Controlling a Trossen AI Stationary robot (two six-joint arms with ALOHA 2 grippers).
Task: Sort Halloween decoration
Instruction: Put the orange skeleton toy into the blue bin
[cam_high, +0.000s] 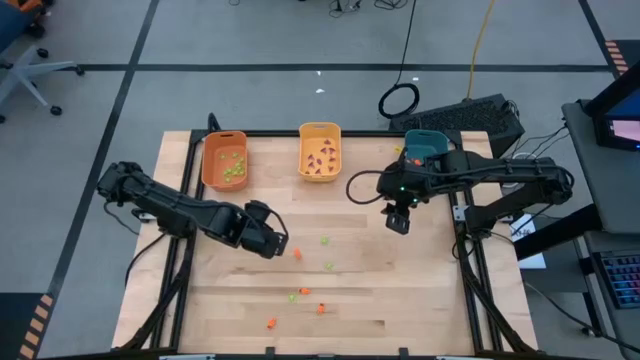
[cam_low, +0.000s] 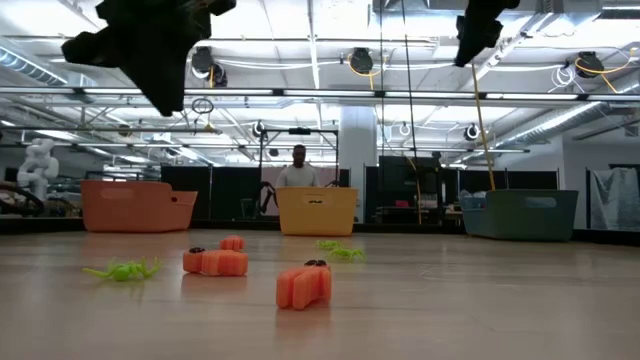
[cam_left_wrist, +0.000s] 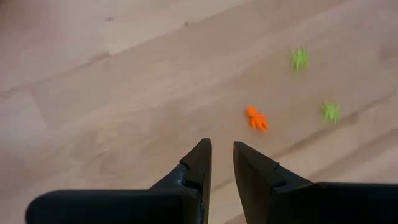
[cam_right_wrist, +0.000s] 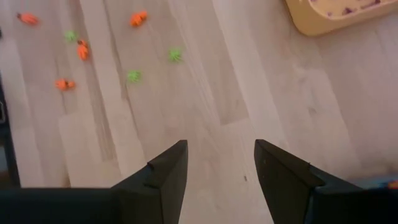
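Note:
Small orange and light green Halloween decorations lie scattered on the wooden table. My left gripper (cam_high: 279, 245) (cam_left_wrist: 222, 155) hangs above the table, its fingers a narrow gap apart with nothing between them. An orange trinket (cam_high: 297, 252) (cam_left_wrist: 256, 118) lies just beyond its tips, and two green ones (cam_left_wrist: 300, 59) (cam_left_wrist: 330, 112) lie farther off. My right gripper (cam_high: 398, 224) (cam_right_wrist: 221, 155) is open and empty, high over the table near the teal bin (cam_high: 425, 146). The orange bin (cam_high: 224, 160) holds green pieces and the yellow bin (cam_high: 320, 150) holds purple ones.
The three bins stand in a row along the far edge. More trinkets lie toward the near edge: orange ones (cam_high: 321, 308) (cam_high: 271, 322) and a green one (cam_high: 293, 296). A few trinkets lie between the two grippers. A person (cam_low: 298, 170) stands in the room behind the table.

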